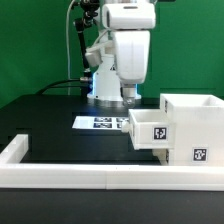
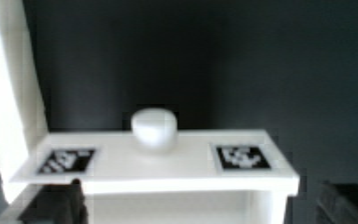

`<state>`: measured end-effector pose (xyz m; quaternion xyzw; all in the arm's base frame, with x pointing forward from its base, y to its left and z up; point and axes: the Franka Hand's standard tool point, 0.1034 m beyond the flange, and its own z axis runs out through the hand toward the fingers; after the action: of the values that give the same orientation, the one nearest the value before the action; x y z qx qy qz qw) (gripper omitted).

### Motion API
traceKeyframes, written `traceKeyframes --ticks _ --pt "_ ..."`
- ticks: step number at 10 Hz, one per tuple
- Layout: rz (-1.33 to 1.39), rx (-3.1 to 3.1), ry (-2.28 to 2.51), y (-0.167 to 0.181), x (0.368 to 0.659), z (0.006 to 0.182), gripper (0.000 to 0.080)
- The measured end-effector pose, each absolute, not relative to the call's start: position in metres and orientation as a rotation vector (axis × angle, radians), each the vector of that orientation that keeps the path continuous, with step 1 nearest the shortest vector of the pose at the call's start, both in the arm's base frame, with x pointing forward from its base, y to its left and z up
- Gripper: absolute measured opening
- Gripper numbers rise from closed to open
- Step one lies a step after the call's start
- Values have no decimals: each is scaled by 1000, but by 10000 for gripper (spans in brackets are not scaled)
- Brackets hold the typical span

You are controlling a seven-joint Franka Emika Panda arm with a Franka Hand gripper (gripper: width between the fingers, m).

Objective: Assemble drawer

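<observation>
The fingers show only as two dark blurred tips at the edge of the wrist view, standing apart with nothing between them, so they look open; in the exterior view they are small and blurred below the arm.

Going from the exterior view's left, the long white rail runs along the near edge of the black bench and turns back at its left end. Next comes the marker board, lying flat under the arm. To the right stands the drawer shell, a white box with an open top. A small tray sticks out from its left face, partly pushed in, tag facing forward.

In the wrist view, the tray's front carries a round white knob between two tags.
</observation>
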<state>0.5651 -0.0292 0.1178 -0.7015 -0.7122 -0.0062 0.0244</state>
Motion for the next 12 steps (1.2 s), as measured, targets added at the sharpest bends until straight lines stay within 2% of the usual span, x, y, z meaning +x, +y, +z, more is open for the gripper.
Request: traceKeyframes --ticks 1,5,7,9,12 --pt "-22 -2151 -2219 -35 572 118 649" --pt "-25 -2146 -2216 -38 571 115 649" --pt "-112 -2043 -2182 -41 572 93 649" --pt "-181 -1988 -2143 -44 579 77 649" --pt "-170 -1973 -2112 -34 573 58 649"
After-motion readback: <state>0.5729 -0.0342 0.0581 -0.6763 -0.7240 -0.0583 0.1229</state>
